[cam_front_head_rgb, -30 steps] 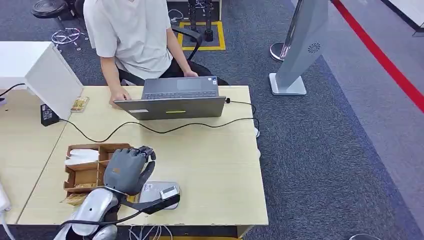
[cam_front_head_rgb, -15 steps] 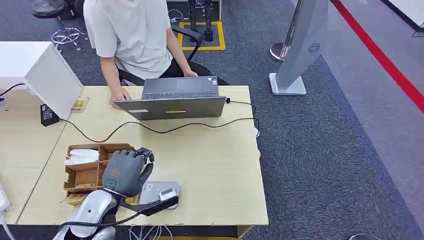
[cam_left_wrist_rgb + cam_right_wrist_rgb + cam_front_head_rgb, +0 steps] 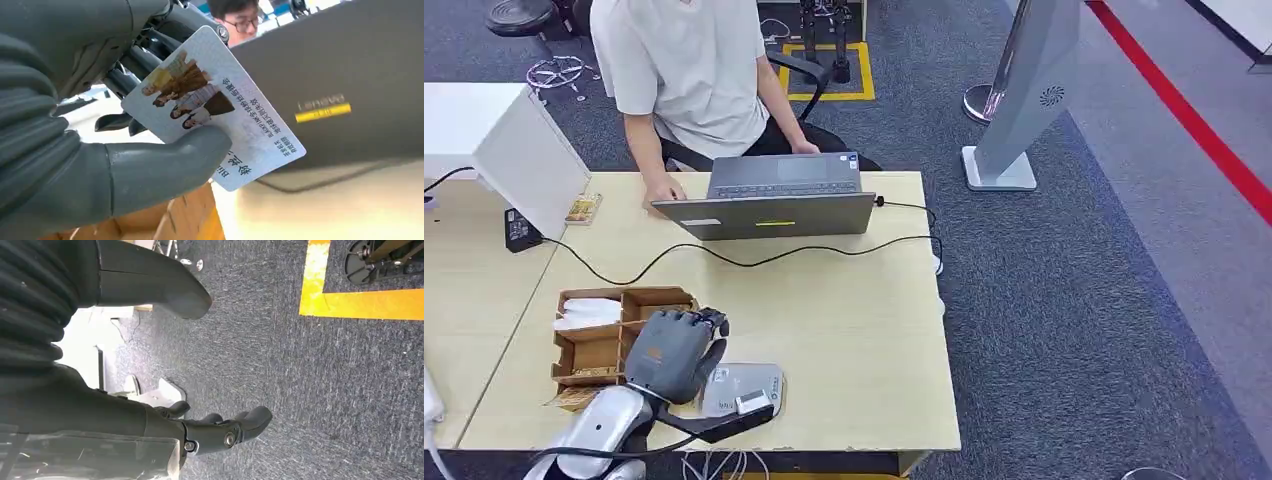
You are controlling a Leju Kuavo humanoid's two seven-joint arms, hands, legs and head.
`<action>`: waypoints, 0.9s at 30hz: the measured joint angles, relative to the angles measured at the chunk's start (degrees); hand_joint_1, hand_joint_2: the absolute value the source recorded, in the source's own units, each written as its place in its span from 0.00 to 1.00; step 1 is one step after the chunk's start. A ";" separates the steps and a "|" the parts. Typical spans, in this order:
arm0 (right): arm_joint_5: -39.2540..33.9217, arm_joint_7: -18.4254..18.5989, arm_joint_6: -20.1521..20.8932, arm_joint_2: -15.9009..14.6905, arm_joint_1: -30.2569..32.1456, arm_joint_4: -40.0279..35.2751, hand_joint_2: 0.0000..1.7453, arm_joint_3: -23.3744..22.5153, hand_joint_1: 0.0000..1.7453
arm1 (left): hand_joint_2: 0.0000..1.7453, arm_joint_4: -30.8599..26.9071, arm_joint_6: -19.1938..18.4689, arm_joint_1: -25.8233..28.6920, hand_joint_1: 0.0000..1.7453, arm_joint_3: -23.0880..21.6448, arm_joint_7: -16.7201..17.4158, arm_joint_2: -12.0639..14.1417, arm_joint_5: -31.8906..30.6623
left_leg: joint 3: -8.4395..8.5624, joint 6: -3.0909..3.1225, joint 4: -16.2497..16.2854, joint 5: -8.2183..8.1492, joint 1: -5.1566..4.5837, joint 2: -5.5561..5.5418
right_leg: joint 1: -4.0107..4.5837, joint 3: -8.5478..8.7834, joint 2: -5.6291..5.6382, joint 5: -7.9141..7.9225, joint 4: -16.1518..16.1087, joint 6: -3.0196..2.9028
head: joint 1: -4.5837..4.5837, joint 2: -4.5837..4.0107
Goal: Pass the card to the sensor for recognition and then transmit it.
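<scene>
My left hand (image 3: 669, 352) hovers over the near part of the wooden table (image 3: 854, 330), between the brown cardboard organizer (image 3: 594, 345) and the grey card sensor (image 3: 749, 390). In the left wrist view this hand (image 3: 75, 150) pinches a white card (image 3: 215, 107) printed with cartoon figures and text, thumb across its face, with a grey laptop lid (image 3: 340, 80) behind it. My right hand (image 3: 220, 432) hangs over dark carpet, fingers slightly curled, holding nothing.
A person in a white shirt (image 3: 684, 70) sits at the far side behind the laptop (image 3: 769, 205). A black cable (image 3: 724, 258) crosses the table. A white box (image 3: 514, 150) stands at the left. A grey stand (image 3: 1024, 100) is on the carpet to the right.
My left hand has drawn back toward the near edge and lowered a little, uncovering more of the sensor. The person and laptop stayed put.
</scene>
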 joint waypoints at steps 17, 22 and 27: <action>1.77 0.00 0.26 0.00 -0.13 -0.13 1.00 -0.70 0.00 | 1.00 3.06 -2.98 3.00 1.00 -3.17 -3.19 2.19 4.62 | 0.00 0.00 0.00 -0.01 -0.01 -0.01 | 0.00 -0.01 -0.01 -0.01 0.00 0.01 | 0.00 0.00; 1.97 0.00 0.61 0.00 -0.18 -0.20 1.00 -0.88 0.00 | 1.00 3.85 -3.29 2.93 1.00 -4.48 -3.91 3.02 5.62 | 0.00 -0.01 0.00 -0.01 -0.01 -0.01 | 0.00 -0.01 -0.01 -0.01 0.00 0.01 | 0.00 0.00; 2.10 0.00 0.66 0.00 -0.20 -0.22 1.00 -1.18 0.00 | 1.00 4.33 -3.70 2.84 1.00 -5.09 -3.91 3.47 6.19 | 0.00 -0.01 0.00 -0.01 0.00 -0.01 | 0.00 -0.01 -0.01 -0.01 0.00 0.01 | 0.00 0.00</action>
